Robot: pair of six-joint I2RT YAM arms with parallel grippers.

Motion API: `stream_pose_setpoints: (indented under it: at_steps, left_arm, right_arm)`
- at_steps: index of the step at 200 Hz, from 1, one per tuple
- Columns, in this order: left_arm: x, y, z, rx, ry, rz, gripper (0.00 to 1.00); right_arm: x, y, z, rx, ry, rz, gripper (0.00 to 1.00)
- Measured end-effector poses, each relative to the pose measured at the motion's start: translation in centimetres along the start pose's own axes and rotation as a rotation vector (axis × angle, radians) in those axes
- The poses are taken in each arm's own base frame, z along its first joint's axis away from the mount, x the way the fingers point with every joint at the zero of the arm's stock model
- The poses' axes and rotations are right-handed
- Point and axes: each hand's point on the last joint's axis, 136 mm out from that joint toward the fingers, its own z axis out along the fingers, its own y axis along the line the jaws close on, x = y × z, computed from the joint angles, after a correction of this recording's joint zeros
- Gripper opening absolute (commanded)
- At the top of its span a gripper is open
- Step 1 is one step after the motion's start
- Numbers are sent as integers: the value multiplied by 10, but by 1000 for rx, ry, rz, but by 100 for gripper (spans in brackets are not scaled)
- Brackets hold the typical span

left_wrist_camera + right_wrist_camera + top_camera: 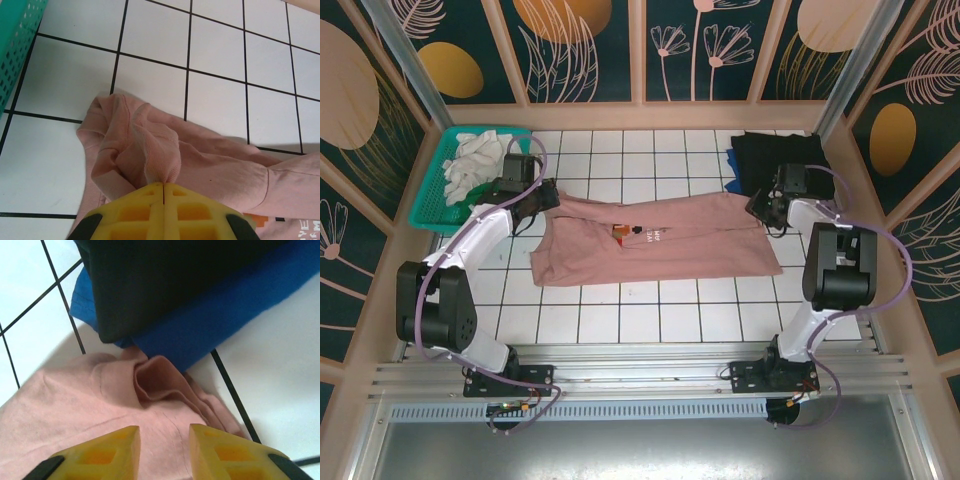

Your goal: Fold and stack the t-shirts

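Observation:
A dusty-pink t-shirt point(650, 245) lies spread across the middle of the tiled table, its small orange print point(620, 232) facing up. My left gripper point(542, 200) is shut on a bunched-up edge of it at its left end; in the left wrist view the pink cloth point(145, 145) rises in a gathered fold out of the closed yellow tips point(164, 186). My right gripper point(760, 210) hovers over the shirt's right end. Its jaws point(164, 432) stand apart above the pink cloth point(75, 400), which lies loose under them with a curled fold just ahead.
A folded black t-shirt point(780, 160) lies on a blue one point(732, 172) at the back right, close ahead of my right gripper (black t-shirt point(165, 280), blue t-shirt point(215, 325)). A teal basket point(430, 205) holding white t-shirts point(475, 160) stands at the back left.

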Motion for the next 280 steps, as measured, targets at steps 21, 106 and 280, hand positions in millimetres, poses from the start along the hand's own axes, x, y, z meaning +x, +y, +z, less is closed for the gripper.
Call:
stream_pose_setpoints:
  at_steps: [21, 106, 280]
  left_arm:
    - [-1, -1, 1, 4, -2, 0, 0]
    - [-5, -3, 4, 7, -5, 0, 0]
    - [-111, -47, 4, 65, -164, 29, 0]
  right_arm:
    - [-5, 2, 10, 13, -3, -15, 39]
    - [-11, 15, 22, 18, -19, -76, 30]
    - [-122, 64, -31, -49, -172, -91, 2]
